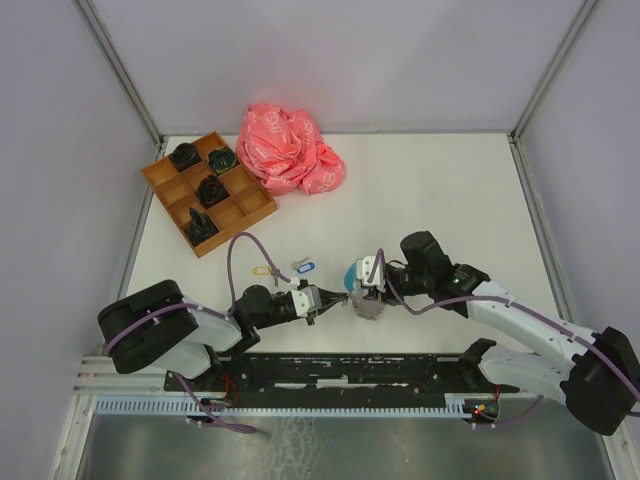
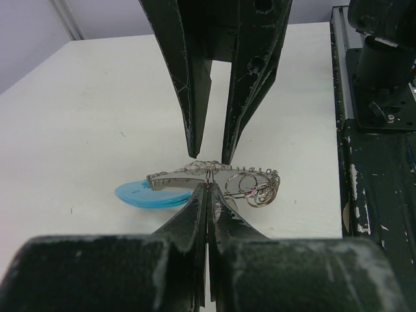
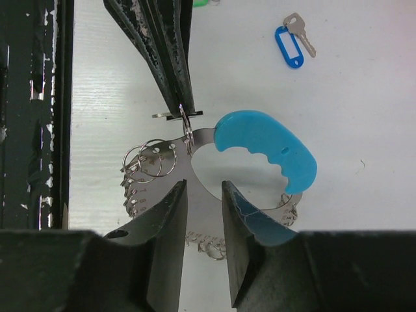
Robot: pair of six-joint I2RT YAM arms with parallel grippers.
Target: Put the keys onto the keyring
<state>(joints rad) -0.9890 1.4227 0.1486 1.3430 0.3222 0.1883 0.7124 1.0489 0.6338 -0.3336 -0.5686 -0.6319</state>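
Note:
The keyring (image 3: 266,146) is held up above the white table, a silvery band with a light blue curved segment (image 2: 146,193) and several small rings (image 2: 257,185) on it. My left gripper (image 2: 208,187) is shut on a small ring with a silver key (image 3: 168,116), held right at the keyring's band. My right gripper (image 3: 203,186) stands open, one finger on each side of the band, tips just above it. A blue-tagged key (image 3: 289,45) and a yellow-tagged key (image 1: 262,270) lie loose on the table beyond. A green tag (image 3: 201,2) shows at the frame's top edge.
A wooden compartment tray (image 1: 160,172) with black items sits at the back left, a crumpled pink bag (image 1: 290,150) beside it. The black mounting rail (image 1: 350,370) runs along the near edge. Grey walls enclose the table.

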